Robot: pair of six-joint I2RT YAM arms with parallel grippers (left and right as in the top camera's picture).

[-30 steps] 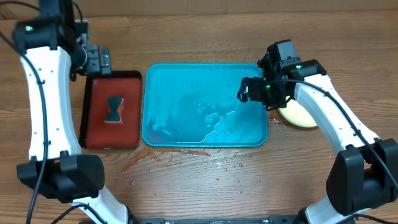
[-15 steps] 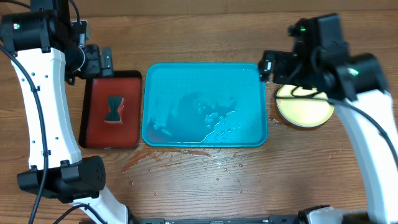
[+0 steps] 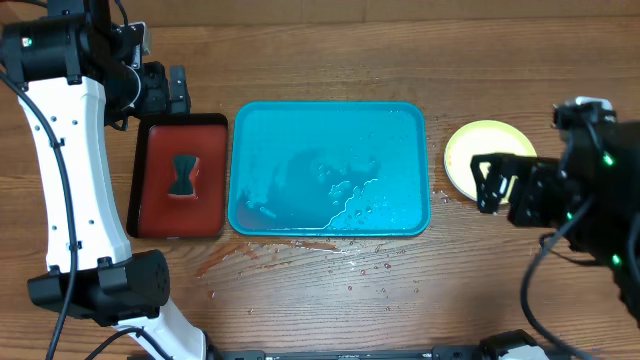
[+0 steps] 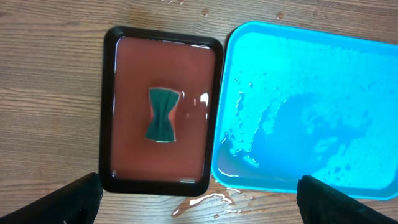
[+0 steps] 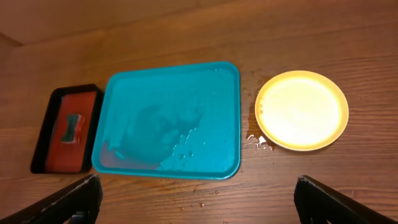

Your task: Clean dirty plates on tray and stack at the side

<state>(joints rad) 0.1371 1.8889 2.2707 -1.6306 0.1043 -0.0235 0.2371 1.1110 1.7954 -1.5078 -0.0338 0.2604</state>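
One yellow plate [image 5: 302, 111] just beside the tray [image 5: 163, 93] — edges not touching.

No writing can be read in any view.
The turquoise tray [image 3: 300, 130], the dark red tray [image 3: 160, 215] to its left with the green sponge [image 3: 184, 176] in it, the yellow plate [image 3: 482, 150] to the right and the wooden table [image 3: 330, 60] all show plain surfaces, with no letters, numbers, labels or brand marks that can be made out. The white casings [image 3: 65, 150] of the arms carry only small dark dots, and the black parts green lights, too small to read as signs.
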